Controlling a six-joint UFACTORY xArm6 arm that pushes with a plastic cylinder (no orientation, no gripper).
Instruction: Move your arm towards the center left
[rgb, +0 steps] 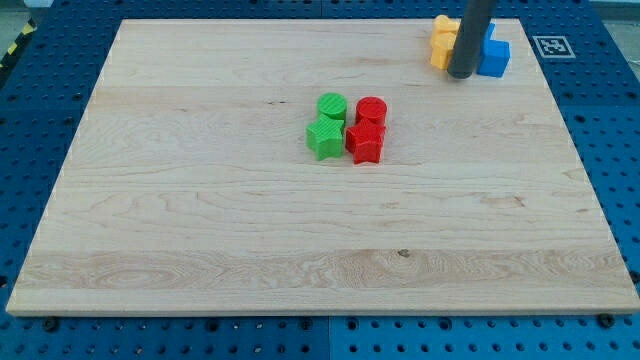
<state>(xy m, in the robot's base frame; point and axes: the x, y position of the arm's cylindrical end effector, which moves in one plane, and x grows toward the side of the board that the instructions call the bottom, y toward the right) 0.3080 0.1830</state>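
Observation:
My tip is at the view's top right, at the end of the dark rod. It stands between the yellow blocks on its left and the blue blocks on its right, touching or nearly touching both. The rod hides part of each. Near the board's middle a green cylinder sits above a green star-shaped block. Beside them a red cylinder sits above a red star-shaped block. These four form a tight cluster, far down-left of my tip.
The wooden board lies on a blue perforated table. A small black-and-white marker sits off the board at the view's top right.

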